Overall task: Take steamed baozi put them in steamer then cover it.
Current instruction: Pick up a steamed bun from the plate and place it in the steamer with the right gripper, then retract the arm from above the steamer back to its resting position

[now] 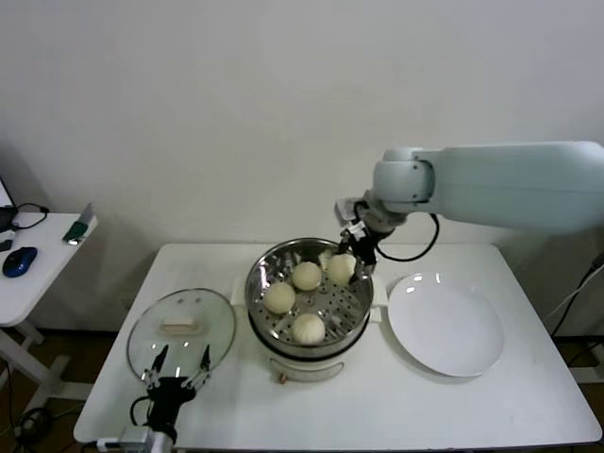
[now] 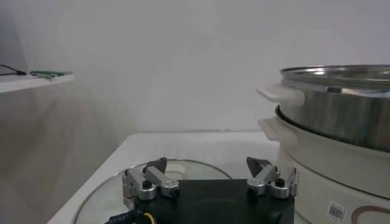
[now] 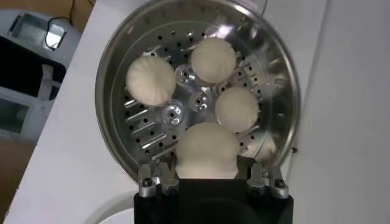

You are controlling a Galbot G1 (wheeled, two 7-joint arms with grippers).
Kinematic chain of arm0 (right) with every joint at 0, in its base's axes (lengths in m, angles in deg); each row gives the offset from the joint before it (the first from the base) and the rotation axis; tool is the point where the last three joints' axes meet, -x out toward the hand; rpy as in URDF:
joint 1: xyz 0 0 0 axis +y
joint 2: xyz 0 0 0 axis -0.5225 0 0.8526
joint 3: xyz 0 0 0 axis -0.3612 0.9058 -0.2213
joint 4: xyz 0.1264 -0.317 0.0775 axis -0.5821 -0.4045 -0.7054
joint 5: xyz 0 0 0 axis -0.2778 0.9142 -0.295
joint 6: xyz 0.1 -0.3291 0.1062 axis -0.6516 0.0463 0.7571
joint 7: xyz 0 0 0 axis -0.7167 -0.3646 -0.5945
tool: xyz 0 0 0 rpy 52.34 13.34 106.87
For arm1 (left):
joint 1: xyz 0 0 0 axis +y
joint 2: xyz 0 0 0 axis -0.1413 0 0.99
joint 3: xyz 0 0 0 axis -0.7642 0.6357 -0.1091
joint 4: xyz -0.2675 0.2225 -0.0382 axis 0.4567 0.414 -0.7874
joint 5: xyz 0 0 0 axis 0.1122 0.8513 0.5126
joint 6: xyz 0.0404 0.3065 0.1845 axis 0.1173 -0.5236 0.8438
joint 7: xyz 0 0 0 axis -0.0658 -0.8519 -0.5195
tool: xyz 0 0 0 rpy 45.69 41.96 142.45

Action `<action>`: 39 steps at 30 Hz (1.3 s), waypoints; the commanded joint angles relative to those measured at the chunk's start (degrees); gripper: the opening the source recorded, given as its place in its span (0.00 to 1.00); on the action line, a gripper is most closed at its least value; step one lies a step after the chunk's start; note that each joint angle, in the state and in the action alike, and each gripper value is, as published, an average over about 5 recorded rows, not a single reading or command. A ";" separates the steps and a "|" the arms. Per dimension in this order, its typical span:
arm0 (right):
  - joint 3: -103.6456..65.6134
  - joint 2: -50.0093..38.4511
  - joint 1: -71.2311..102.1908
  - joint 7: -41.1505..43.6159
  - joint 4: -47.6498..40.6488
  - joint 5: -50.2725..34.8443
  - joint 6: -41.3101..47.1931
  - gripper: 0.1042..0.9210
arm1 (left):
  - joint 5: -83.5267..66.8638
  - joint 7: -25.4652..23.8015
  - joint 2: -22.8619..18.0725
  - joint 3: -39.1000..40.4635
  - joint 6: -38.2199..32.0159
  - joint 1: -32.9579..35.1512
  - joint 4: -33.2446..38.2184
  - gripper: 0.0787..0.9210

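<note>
The steel steamer (image 1: 257,283) stands mid-table on its white base. Three off-white baozi (image 1: 307,276) (image 1: 279,297) (image 1: 308,328) lie on its perforated tray. My right gripper (image 1: 351,257) is shut on the fourth baozi (image 1: 341,269) just over the tray's far right part. In the right wrist view my right gripper (image 3: 207,171) pinches that baozi (image 3: 207,146) between both fingers, above the steamer (image 3: 109,55). The glass cover (image 1: 212,330) lies flat at the front left. My left gripper (image 1: 177,363) hangs open and empty over its near edge; it also shows in the left wrist view (image 2: 207,165).
A flat white plate (image 1: 445,324) lies to the right of the steamer. A small white side table (image 1: 42,247) with a blue mouse stands off to the left. The left wrist view shows the steamer's wall (image 2: 341,103) close beside the cover (image 2: 103,195).
</note>
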 commanded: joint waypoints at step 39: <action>-27.03 -15.09 10.94 -19.85 -0.93 -13.14 5.19 0.88 | -1.43 -0.68 1.03 -0.11 -1.76 -0.29 1.04 0.88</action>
